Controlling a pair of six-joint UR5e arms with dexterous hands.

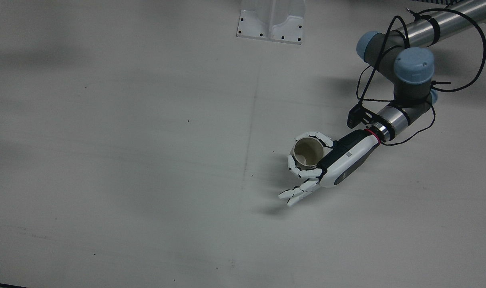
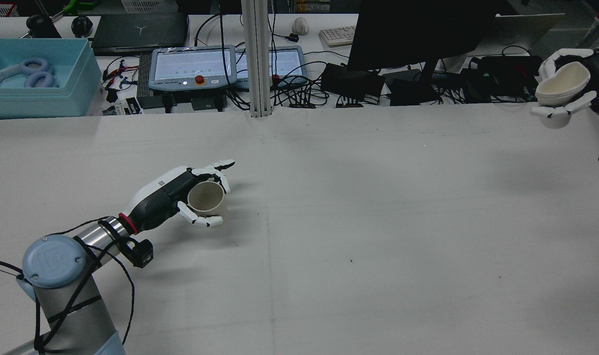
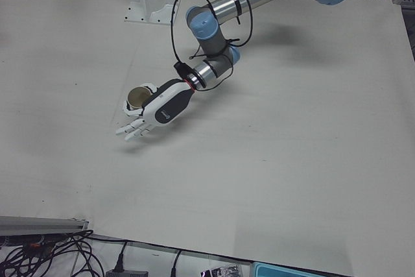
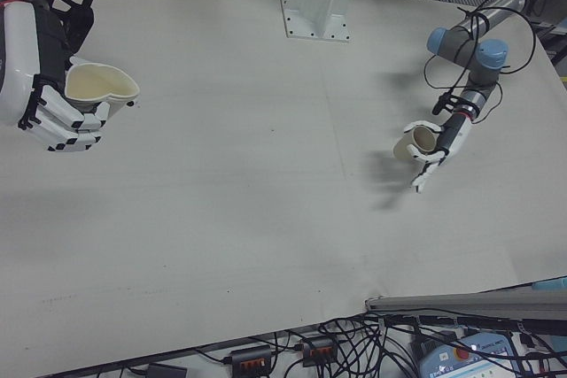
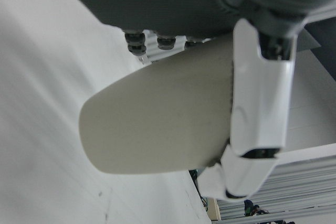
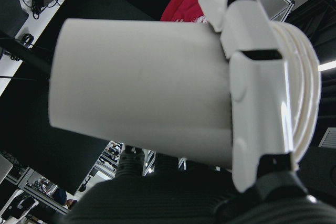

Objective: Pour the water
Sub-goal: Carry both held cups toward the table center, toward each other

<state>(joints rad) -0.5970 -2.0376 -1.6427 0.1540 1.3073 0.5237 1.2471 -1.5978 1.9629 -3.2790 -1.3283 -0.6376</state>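
Observation:
My left hand (image 1: 339, 164) is shut on an upright, open-topped paper cup (image 1: 307, 154), with thumb and one finger around it and the other fingers (image 1: 297, 196) stretched out. It holds the cup low over the table; the cup does not touch the table. It shows in the rear view (image 2: 205, 196) and the left hand view (image 5: 163, 124). My right hand (image 4: 40, 86) is shut on a second paper cup (image 4: 93, 86), its rim squeezed out of round, held high over the table's edge (image 2: 563, 84). It looks empty inside.
A white arm pedestal base (image 1: 271, 24) stands at the table's back middle. Beyond the far edge in the rear view are a light blue box (image 2: 33, 74), a teach pendant (image 2: 191, 66), a black monitor (image 2: 418, 29) and an upright post (image 2: 257, 59).

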